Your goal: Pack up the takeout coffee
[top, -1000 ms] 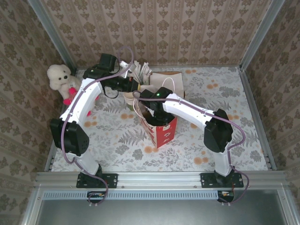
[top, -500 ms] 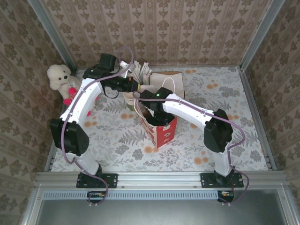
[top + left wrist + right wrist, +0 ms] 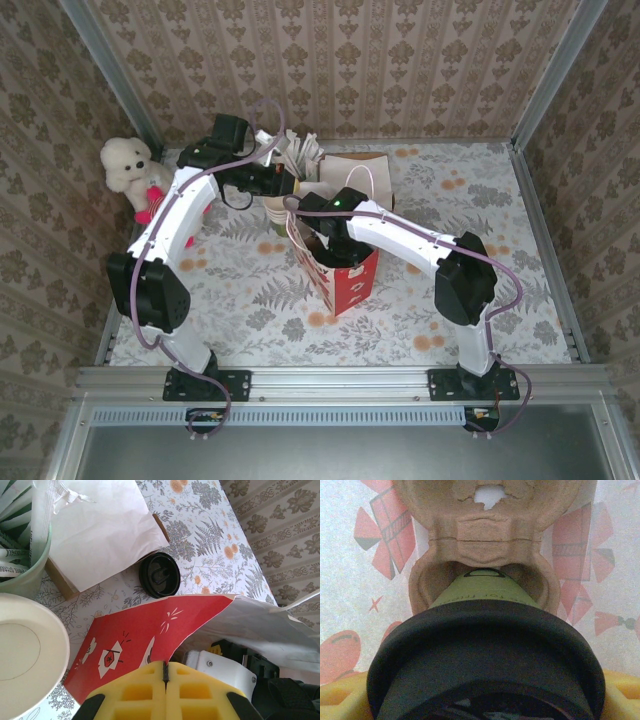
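1. The red paper bag [image 3: 345,280] stands open at mid-table, with wide tabletop [image 3: 470,190] to its right.
2. The right gripper [image 3: 480,695] is down inside, the bag walls close around it.
3. The left gripper [image 3: 165,680], jaws pressed together and empty, hovers at the bag's far-left rim, beside a cream-lined cup [image 3: 25,650].
4. The takeout coffee [image 3: 480,587] has a green wall and a black top. The right fingers clamp it, and its bottom sits in a pulp carrier [image 3: 485,530] inside the bag.

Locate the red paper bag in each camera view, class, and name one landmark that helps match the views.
Top external: the red paper bag stands mid-table, under the right arm.
Left wrist: the bag's red side crosses the lower middle, its mouth to the right.
Right wrist: the bag's inner wall is the backdrop behind the takeout coffee.
Shared landmark: the bag's gift-box print.
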You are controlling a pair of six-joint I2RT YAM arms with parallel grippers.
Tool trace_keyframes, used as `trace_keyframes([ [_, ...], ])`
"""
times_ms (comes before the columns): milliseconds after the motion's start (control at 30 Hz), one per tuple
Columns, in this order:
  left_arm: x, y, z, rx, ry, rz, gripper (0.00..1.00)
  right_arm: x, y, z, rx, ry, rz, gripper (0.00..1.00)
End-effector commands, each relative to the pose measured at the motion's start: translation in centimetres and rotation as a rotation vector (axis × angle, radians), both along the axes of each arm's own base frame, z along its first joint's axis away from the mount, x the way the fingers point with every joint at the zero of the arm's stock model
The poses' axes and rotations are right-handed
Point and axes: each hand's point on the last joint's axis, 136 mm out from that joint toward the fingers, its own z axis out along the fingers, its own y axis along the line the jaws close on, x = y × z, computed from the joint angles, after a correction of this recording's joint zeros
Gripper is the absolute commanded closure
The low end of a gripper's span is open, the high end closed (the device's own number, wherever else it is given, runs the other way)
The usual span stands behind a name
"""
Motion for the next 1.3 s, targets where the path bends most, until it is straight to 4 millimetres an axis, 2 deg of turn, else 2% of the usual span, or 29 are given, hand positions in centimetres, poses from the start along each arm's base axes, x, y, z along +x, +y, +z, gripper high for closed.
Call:
trace_keyframes([
  [0, 0.2, 0.5, 0.9, -0.009, -0.027, 0.026, 1.00, -0.1, -0.4, 0.5, 0.000, -0.022, 0.007, 0.54],
  [567, 0.2, 0.5, 0.8, -0.014, -0.025, 0.025, 1.00, 0.6, 0.2, 0.6, 0.047, -0.083, 0.015, 0.57],
  [833, 0.3, 0.5, 0.8, -0.015, -0.025, 0.026, 1.00, 0.7, 0.6, 1.7, 0.079, -0.105, 0.024, 0.58],
  [1267, 0.2, 0.5, 0.8, -0.018, -0.020, 0.023, 1.00, 0.5, 0.8, -0.3, 0.074, -0.081, 0.024, 0.58],
])
